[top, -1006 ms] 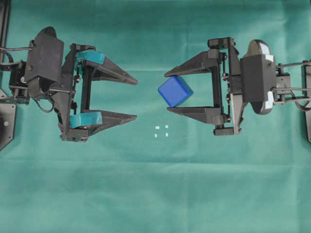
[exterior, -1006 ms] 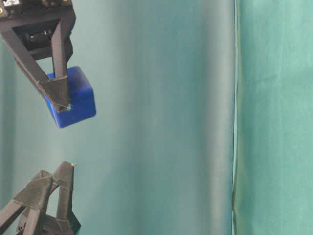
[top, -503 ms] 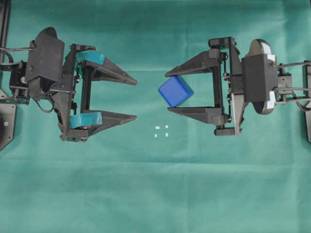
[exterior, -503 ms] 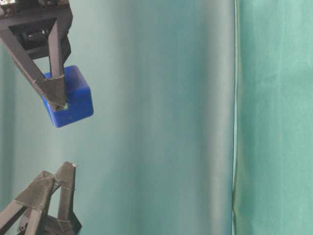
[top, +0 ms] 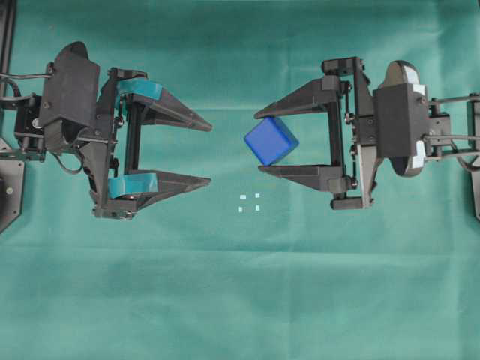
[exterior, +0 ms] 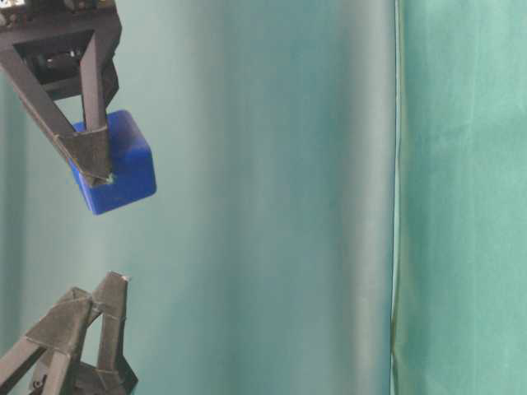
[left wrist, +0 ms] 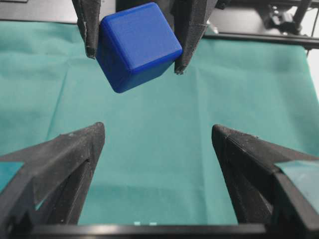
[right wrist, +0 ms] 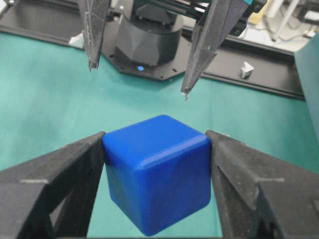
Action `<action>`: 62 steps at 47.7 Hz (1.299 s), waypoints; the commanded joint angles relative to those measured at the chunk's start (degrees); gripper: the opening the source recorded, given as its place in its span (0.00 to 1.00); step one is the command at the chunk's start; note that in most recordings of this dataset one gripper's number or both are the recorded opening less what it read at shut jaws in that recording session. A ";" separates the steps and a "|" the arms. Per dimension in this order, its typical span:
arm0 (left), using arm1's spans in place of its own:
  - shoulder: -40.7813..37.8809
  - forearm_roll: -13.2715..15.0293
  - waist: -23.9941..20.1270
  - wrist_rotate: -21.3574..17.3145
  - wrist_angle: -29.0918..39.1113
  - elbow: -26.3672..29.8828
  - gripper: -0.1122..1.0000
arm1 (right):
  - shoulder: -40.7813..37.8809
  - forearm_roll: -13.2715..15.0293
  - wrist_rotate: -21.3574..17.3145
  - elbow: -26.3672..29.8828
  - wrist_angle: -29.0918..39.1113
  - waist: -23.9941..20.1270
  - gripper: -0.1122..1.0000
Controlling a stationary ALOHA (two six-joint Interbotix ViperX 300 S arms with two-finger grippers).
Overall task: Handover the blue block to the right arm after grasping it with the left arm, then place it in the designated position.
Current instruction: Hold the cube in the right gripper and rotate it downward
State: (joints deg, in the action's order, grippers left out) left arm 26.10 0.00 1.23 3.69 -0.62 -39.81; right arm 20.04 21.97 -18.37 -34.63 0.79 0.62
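A: Handover done? The left gripper gapes wide, empty.

B: Yes. The right gripper clamps the blue block, aloft; next, lower toward 7 o'clock onto the designated position.

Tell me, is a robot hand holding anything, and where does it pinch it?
The right gripper holds the blue block, its fingertips pinching two opposite edges, tilted in the air. The left gripper is open and empty.

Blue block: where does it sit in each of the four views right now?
Overhead: blue block centre, between right gripper fingertips.
Table-level: block upper left.
Left wrist: block top centre.
Right wrist: block bottom centre.
Shared landmark: the right gripper's plain black fingers pinching it.
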 commanded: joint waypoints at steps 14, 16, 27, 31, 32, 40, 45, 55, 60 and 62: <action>0.53 -0.09 -0.18 0.00 -0.26 0.70 1.00 | 1.14 -0.18 -0.26 1.85 -0.26 -0.09 0.69; 0.53 -0.09 -0.18 0.00 -0.35 0.79 1.00 | 1.14 -0.18 -0.26 1.76 -0.26 -0.18 0.69; 0.53 -0.09 -0.18 0.00 -0.26 0.79 1.00 | 1.14 -0.18 -0.26 1.76 -0.09 -0.18 0.69; 0.44 -0.09 -0.18 0.00 -0.26 0.79 1.00 | 1.14 -0.18 -0.44 1.76 -0.09 -0.09 0.69; 0.44 -0.09 -0.18 0.00 -0.26 0.79 1.00 | 1.14 -0.18 -0.44 1.76 -0.09 -0.18 0.69; 0.35 -0.09 -0.18 0.00 -0.35 0.88 1.00 | 1.14 -0.44 -0.79 1.76 1.67 -0.44 0.69; 0.35 -0.09 -0.18 0.00 -0.35 0.88 1.00 | 1.14 -0.97 -1.14 1.76 3.69 -0.70 0.69; 0.35 -0.09 -0.18 0.00 -0.26 0.88 1.00 | 1.14 -1.14 -3.08 1.76 8.53 -0.97 0.69; 0.44 -0.09 -0.18 0.00 -0.35 0.79 1.00 | 1.14 -1.14 -3.96 1.76 10.46 -1.23 0.69; 0.44 -0.09 -0.18 0.00 -0.35 0.79 1.00 | 1.14 -1.14 -4.13 1.85 11.16 -1.32 0.69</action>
State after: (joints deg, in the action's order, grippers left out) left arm 26.10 0.00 1.23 3.69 -0.62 -39.81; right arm 20.04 21.01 -22.15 -34.63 11.07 -0.35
